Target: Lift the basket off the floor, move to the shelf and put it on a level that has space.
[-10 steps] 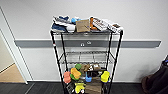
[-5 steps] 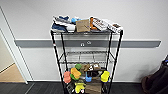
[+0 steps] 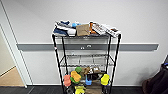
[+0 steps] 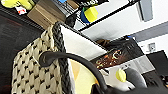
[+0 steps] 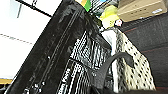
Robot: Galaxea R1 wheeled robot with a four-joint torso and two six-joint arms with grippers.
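Observation:
The shelf (image 3: 86, 62) stands straight ahead against the white wall, a tall black wire rack. Its middle level (image 3: 86, 61) is a bare wire grid with nothing on it. The top tier is piled with shoes and packets, and the lower tier holds colourful toys. The basket (image 4: 32, 72), in a cream-and-dark weave with a dark braided rim, hangs close in the left wrist view. Its dark handle (image 4: 70, 58) arches into my left gripper (image 4: 100, 90). The other handle (image 5: 112, 62) of the basket (image 5: 130, 67) runs into my right gripper (image 5: 97, 87). Dark floor (image 4: 12, 37) lies below.
A brown cardboard box (image 4: 45, 12) sits low by the rack, with yellow toys beside it. A grey rail (image 3: 37, 47) runs along the wall. A doorway onto tan wood flooring (image 3: 10, 78) opens at the left. Dark bags (image 3: 157, 82) lie at the right.

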